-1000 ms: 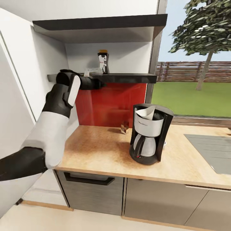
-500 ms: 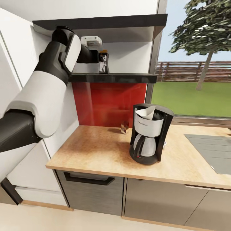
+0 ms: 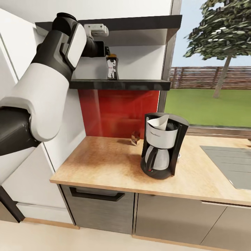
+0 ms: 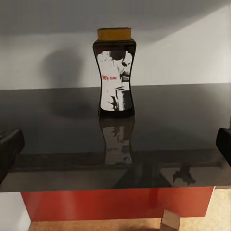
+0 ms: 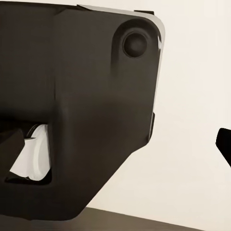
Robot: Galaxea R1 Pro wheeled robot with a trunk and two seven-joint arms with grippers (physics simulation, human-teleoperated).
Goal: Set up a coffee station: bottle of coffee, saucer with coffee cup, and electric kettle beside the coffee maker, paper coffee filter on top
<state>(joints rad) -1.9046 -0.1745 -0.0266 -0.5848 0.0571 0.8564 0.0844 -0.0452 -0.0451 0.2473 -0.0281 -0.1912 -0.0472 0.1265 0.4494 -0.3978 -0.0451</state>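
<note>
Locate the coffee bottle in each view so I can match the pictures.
Head view: the coffee bottle stands upright on the dark shelf, just beyond the left gripper.
Left wrist view: the bottle stands centred, upper half, its reflection on the shelf below.
Right wrist view: not in it.
Shared landmark: the glossy dark shelf.

The bottle of coffee [image 3: 112,67] stands upright on the kitchen shelf [image 3: 139,84], a glossy dark slab on the far wall, up and to the left of the coffee maker [image 3: 163,146]. The bottle is slim and dark, waisted in the middle, with a tan-gold cap and a white-and-red label. The coffee maker, black with a white upper front and a silver carafe, stands upright on the kitchen countertop [image 3: 104,164], a tan speckled slab. The paper coffee filter [image 3: 157,123], a white cone, sits in the machine's top.
</note>
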